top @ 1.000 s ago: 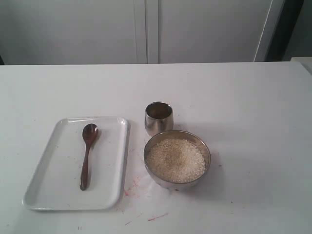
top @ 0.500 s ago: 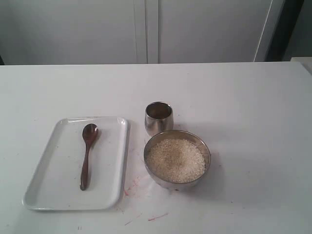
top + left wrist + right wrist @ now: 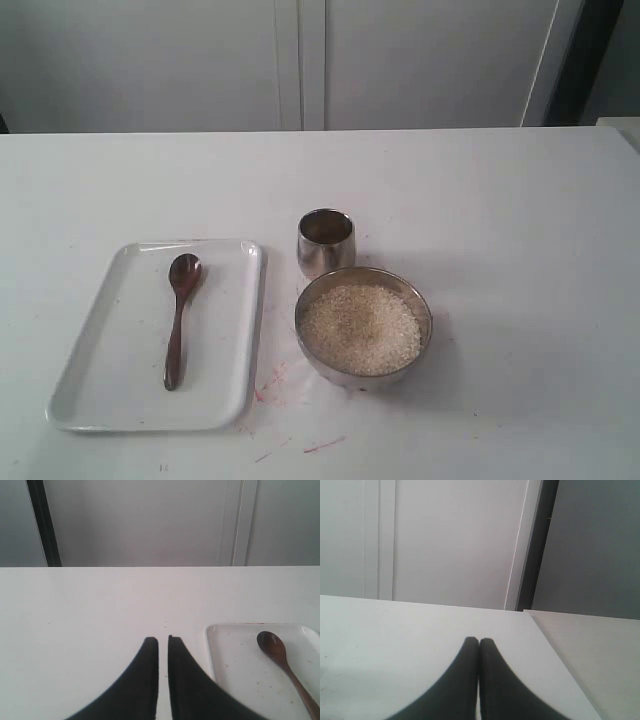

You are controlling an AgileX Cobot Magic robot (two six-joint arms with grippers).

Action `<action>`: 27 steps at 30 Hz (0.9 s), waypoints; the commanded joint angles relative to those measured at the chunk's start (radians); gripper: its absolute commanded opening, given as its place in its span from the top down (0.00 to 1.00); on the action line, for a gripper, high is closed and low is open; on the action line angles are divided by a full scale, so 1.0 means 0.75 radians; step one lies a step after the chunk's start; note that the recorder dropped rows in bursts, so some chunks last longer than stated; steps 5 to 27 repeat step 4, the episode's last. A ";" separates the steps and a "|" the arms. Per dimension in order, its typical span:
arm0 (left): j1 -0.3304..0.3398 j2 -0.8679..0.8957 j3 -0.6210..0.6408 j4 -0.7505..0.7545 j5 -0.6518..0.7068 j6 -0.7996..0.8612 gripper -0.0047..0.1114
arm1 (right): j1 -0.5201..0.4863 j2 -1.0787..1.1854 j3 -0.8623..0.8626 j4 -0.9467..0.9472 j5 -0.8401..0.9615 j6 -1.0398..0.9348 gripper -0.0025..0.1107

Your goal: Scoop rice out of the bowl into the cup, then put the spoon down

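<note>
The steel bowl (image 3: 428,318) stands near the table's front, filled with pale rice (image 3: 360,328). Just behind it, and touching or nearly touching it, is the small steel cup (image 3: 325,243). The dark wooden spoon (image 3: 180,315) lies lengthwise on a white tray (image 3: 225,400), scoop toward the far side. No arm shows in the exterior view. In the left wrist view my left gripper (image 3: 163,639) hangs over bare table beside the tray (image 3: 235,680) and spoon (image 3: 277,655), its jaws nearly together with a thin slit and nothing between them. My right gripper (image 3: 479,640) is shut and empty.
Faint red marks (image 3: 275,385) stain the white table (image 3: 520,220) between tray and bowl. A pale wall with panel seams (image 3: 300,60) runs behind the table. In the right wrist view the table's edge (image 3: 555,650) lies close to the right gripper.
</note>
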 commanded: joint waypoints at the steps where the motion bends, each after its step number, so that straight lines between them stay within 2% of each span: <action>1: -0.006 -0.002 -0.009 -0.007 -0.004 -0.007 0.84 | 0.002 -0.008 0.010 0.000 0.001 -0.015 0.98; 27: -0.006 -0.002 -0.009 -0.007 -0.004 -0.007 0.84 | 0.002 -0.008 0.010 0.000 0.001 -0.015 0.98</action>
